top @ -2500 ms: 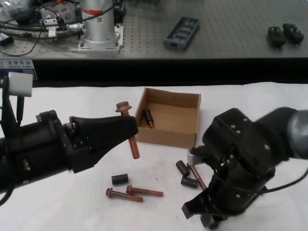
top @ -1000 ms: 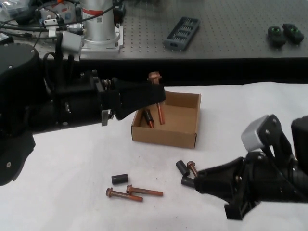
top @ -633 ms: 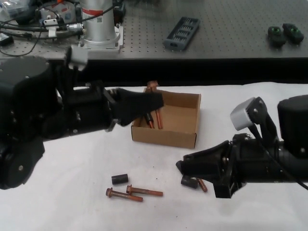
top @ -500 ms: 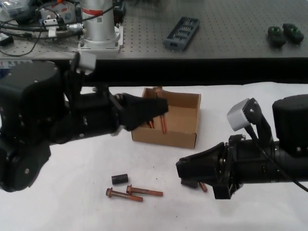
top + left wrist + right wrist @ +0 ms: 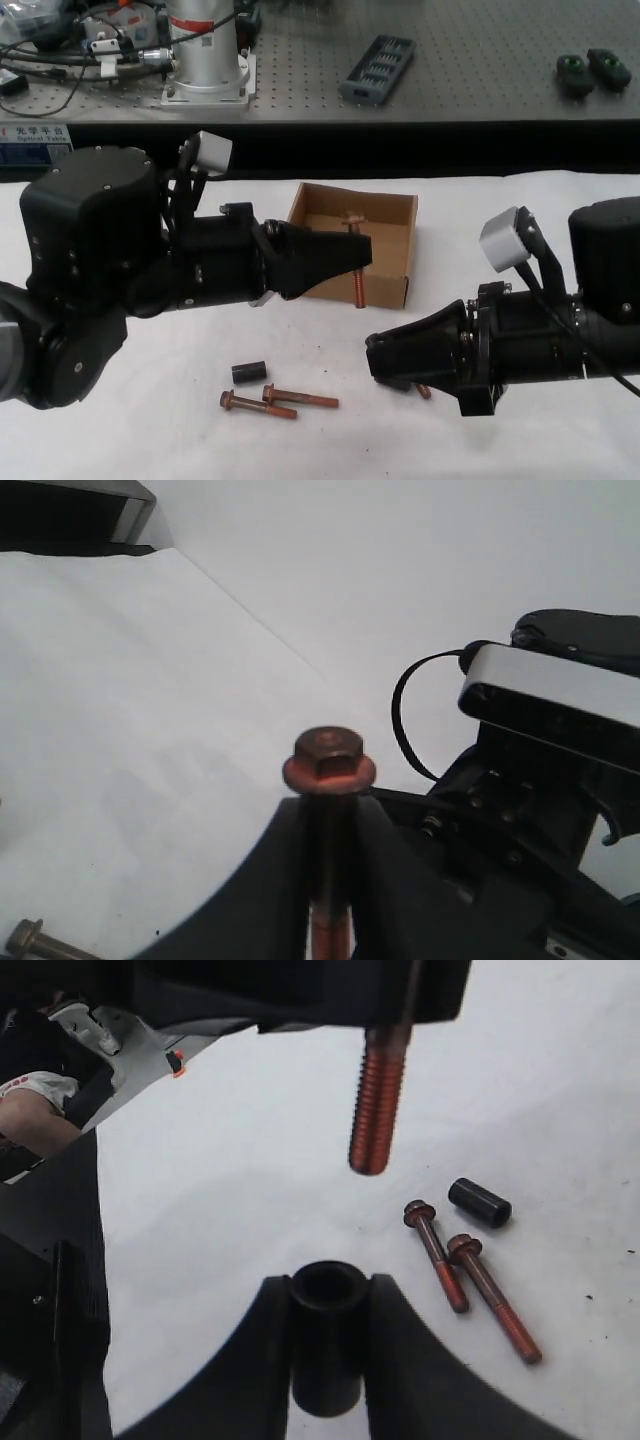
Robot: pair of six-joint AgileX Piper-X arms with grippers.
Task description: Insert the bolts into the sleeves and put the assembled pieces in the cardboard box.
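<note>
I judge the job to be partway done, in the middle of one joining step. My left hand (image 5: 350, 252) is clamped on a copper-coloured bolt (image 5: 328, 763), held upright with its head on top and its threaded end pointing down. My right hand (image 5: 378, 358) is closed around a black sleeve (image 5: 327, 1360) with its open mouth turned up. In the right wrist view the bolt's tip hangs above that mouth, clearly apart from it, so this pair is not yet joined. In the high view the bolt stands in front of the cardboard box (image 5: 392, 290), and my right hand is near it, lower and to the right. My left arm covers much of the box's inside, so I cannot tell what lies in it. Waiting on the surface (image 5: 150, 430) are two loose bolts (image 5: 258, 404) (image 5: 300, 399) side by side, with a spare sleeve (image 5: 249, 373) just beside them. The end of another bolt (image 5: 422, 390) peeps out under my right hand. By my reckoning, this pair must be joined and boxed, and then the loose pieces. The surface is covered in a white sheet. Behind it is a dark table dotted with holes, carrying a metal post (image 5: 205, 45), cables (image 5: 40, 45), a ridged dark block (image 5: 378, 65) and two small dark parts (image 5: 594, 70).
</note>
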